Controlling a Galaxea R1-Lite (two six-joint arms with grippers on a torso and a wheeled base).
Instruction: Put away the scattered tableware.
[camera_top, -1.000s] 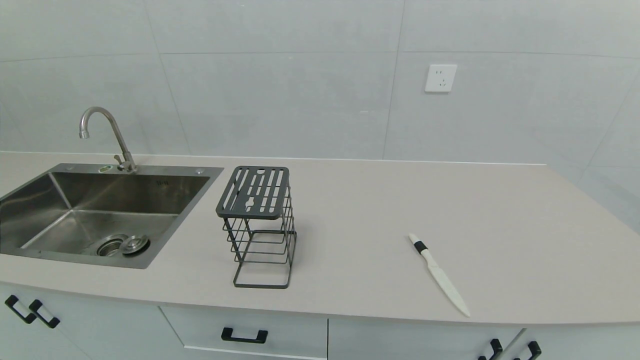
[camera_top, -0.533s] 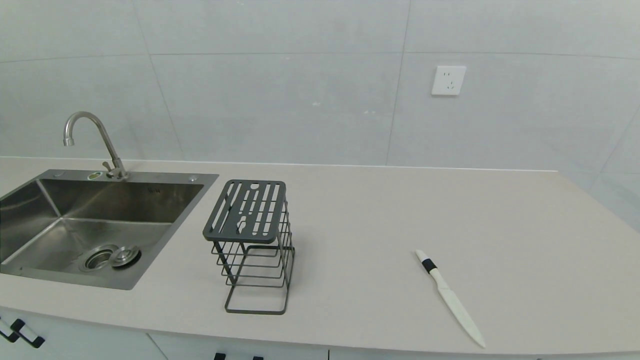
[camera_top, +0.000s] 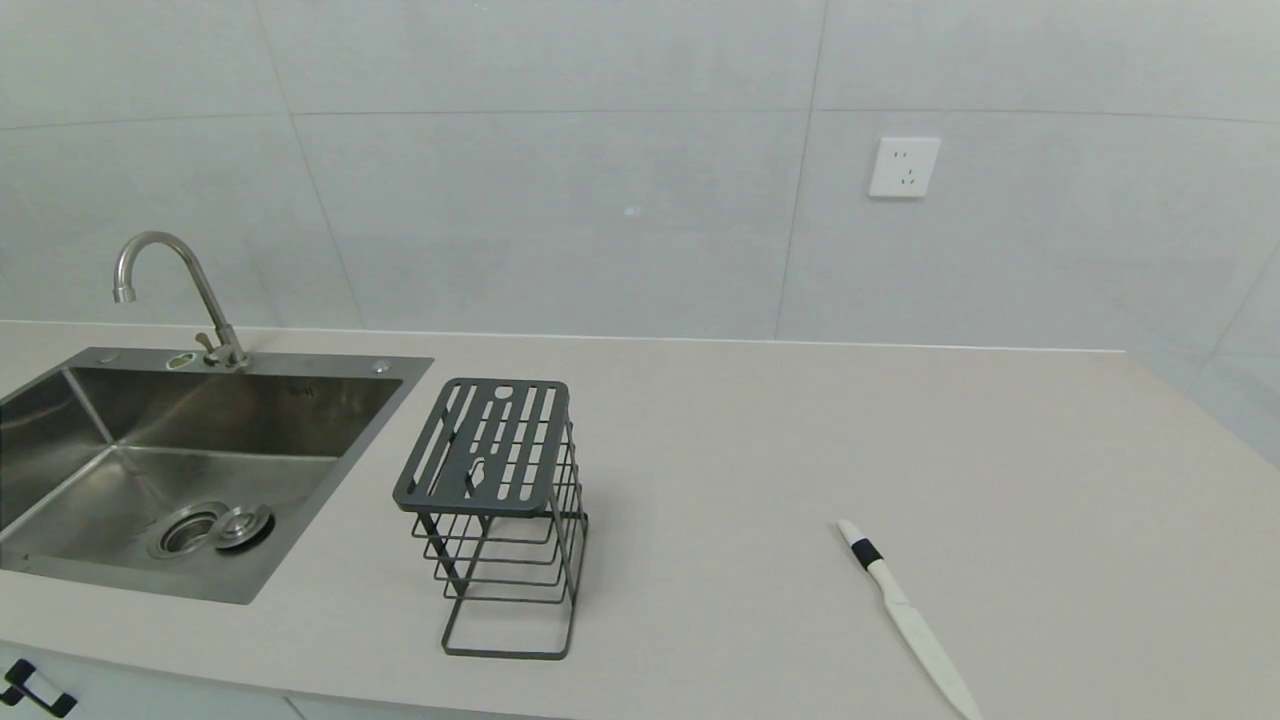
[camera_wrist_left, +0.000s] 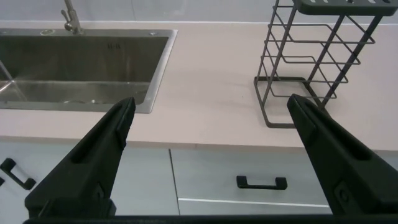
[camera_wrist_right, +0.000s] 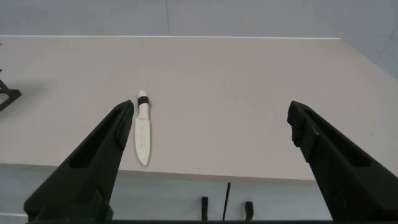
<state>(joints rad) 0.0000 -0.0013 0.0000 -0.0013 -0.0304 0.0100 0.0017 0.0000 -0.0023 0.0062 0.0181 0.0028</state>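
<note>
White knife (camera_top: 905, 615) lies flat on the worktop (camera_top: 760, 450), at 4 o'clock from the dark wire rack (camera_top: 492, 500) and well apart from it, handle toward 11 o'clock, blade tip toward 5 o'clock. Rack stands upright, sink (camera_top: 250, 400) just beside it at 9 o'clock. Left claw (camera_wrist_left: 211, 106) and right claw (camera_wrist_right: 211, 109) are both released, grasping nothing, before the worktop's front edge.
</note>
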